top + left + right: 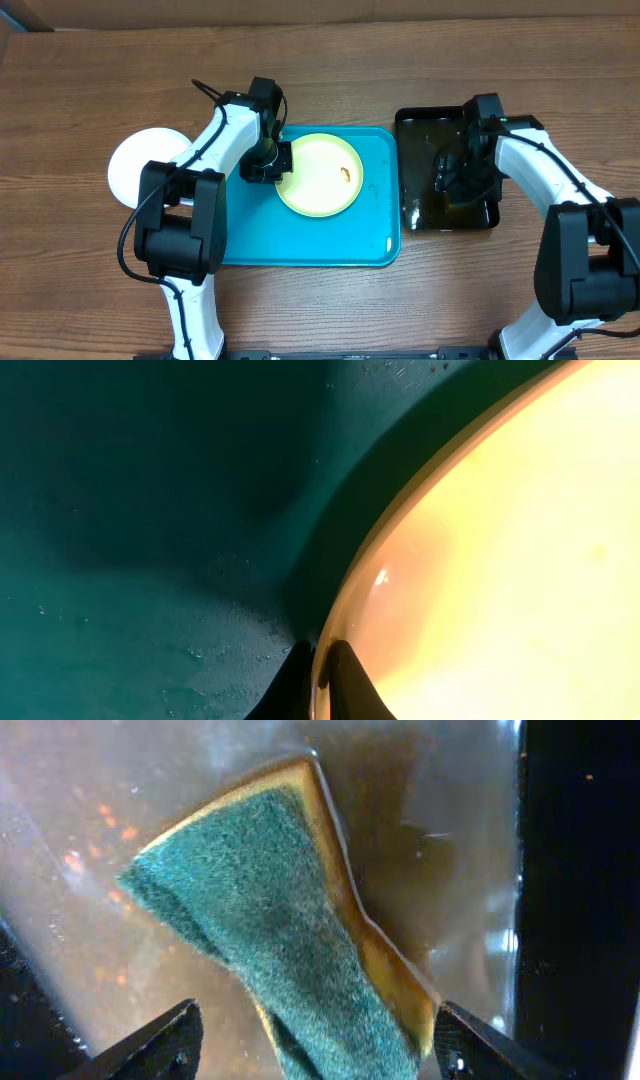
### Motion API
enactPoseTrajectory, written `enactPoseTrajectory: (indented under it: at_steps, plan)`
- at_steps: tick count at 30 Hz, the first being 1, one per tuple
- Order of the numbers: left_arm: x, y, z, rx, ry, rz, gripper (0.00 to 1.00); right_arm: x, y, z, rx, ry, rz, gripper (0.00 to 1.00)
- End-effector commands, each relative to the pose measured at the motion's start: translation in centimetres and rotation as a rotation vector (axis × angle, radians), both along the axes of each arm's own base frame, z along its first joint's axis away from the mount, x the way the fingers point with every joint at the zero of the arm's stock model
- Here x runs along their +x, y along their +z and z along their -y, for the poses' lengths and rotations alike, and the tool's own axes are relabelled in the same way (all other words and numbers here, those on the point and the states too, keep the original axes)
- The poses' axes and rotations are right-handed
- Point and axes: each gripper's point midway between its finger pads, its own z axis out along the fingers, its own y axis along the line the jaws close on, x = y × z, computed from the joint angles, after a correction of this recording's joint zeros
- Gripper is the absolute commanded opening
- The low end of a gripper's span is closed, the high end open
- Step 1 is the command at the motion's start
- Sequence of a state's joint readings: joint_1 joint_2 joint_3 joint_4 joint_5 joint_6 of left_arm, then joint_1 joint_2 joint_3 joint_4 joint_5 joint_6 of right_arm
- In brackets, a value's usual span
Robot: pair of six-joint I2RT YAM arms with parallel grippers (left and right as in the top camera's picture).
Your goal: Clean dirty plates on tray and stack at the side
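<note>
Tray (310,245) sits centre on the wood table (90,70), black basin (420,215) just beside its R edge. Only one plate on the tray: lime-green-rimmed plate (318,175), upper middle, lying flat. White plate (132,165) is off the tray on the table to the L, partly under the L arm; can't tell if it's one or a stack. L gripper (268,165) is at the green plate's L rim. Wrist cam shows its fingers (345,685) nearly together w/ the rim nipped between them, so it reads as clamped on the plate edge, nothing else held. R gripper (315,1020) is down in the basin, jaws wide apart straddling the sponge (290,940): green scourer face up, yellow foam under, lying in brownish water; not gripped yet afaict. Food smear (345,172) sits R of plate centre, on the far side from the L pinch. Step in hand imo: grab sponge, then scrub this plate. To do it well: close R across the sponge's narrow body, low enough that it won't slip when wet, then lift and let it drip over the basin before crossing to the tray. L pinch needs to be firm w/ the plate flat so scrub force doesn't skate it on the droplet-wet tray. Put scourer side down on the smear, strokes away from the L fingers. Risk: sponge lies skewed between the jaws, could twist on closing.
</note>
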State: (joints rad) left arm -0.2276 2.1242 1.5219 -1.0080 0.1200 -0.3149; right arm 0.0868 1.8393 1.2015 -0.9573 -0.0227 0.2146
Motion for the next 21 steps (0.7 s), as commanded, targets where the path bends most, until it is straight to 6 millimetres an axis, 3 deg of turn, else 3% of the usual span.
enactPoseTrajectory:
  at_steps: [1,4,6,8,10,13,15,17,18,19,20,21]
  plan:
    - [-1.8,-3.2,-0.6,0.045,-0.01,-0.079,0.06,-0.5,-0.5,0.0,0.006,0.003,-0.014,0.69]
    - [-1.8,-3.2,-0.6,0.045,-0.01,-0.079,0.06,-1.3,-0.5,-0.8,0.053,0.003,-0.047,0.64]
    - [-1.8,-3.2,-0.6,0.045,-0.01,-0.08,0.06,-2.4,-0.3,-1.8,0.112,0.001,-0.095,0.56]
    - [-1.8,-3.2,-0.6,0.042,-0.01,-0.081,0.06,-3.1,-0.2,-2.2,0.136,-0.001,-0.124,0.3]
    - [-1.8,-3.2,-0.5,0.042,-0.01,-0.081,0.06,-3.3,-0.2,-2.2,0.137,-0.001,-0.131,0.12]
    - [-1.8,-3.2,-0.5,0.042,-0.01,-0.081,0.05,-3.1,-0.2,-2.1,0.135,-0.003,-0.124,0.11]
    - [-1.8,-3.2,-0.6,0.042,-0.009,-0.081,0.06,-2.9,-0.2,-1.8,0.118,-0.002,-0.117,0.04]
    - [-1.8,-3.2,-0.6,0.042,-0.01,-0.081,0.06,-2.6,0.0,-1.7,0.109,-0.001,-0.106,0.07]
    - [-1.8,-3.2,-0.5,0.042,-0.01,-0.081,0.07,-2.3,0.2,-1.7,0.109,-0.001,-0.101,0.26]
    - [-1.8,-3.2,-0.6,0.042,-0.01,-0.081,0.09,-2.0,0.7,-1.7,0.109,0.0,-0.096,0.54]
    - [-1.8,-3.2,-0.6,0.042,-0.01,-0.081,0.13,-1.8,1.1,-1.7,0.11,0.0,-0.092,0.65]
    - [-1.8,-3.2,-0.5,0.042,-0.01,-0.081,0.18,-1.4,1.7,-1.8,0.11,0.0,-0.087,0.66]
